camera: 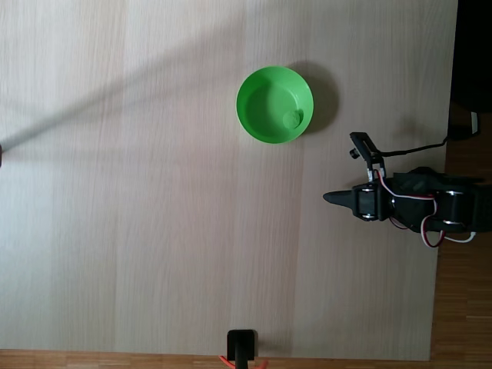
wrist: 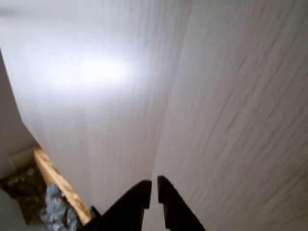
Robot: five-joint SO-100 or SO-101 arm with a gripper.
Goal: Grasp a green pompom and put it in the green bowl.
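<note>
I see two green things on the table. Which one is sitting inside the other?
The green pompom, a tiny fuzzy ball, lies inside the green bowl, toward the side nearer the arm in the fixed view. The bowl is the large smooth round one.

1. The hand (wrist: pixel 154 188) enters the wrist view from the bottom edge, its two black fingers (wrist: pixel 135 198) side by side with a thin slit between the tips, nothing held
2. In the fixed view the hand (camera: pixel 329 198) is a dark pointed tip aimed toward the left of the picture
3. Behind it, to the right, the arm (camera: pixel 430 209) is folded back compactly, with red and white wires looping along its black body
</note>
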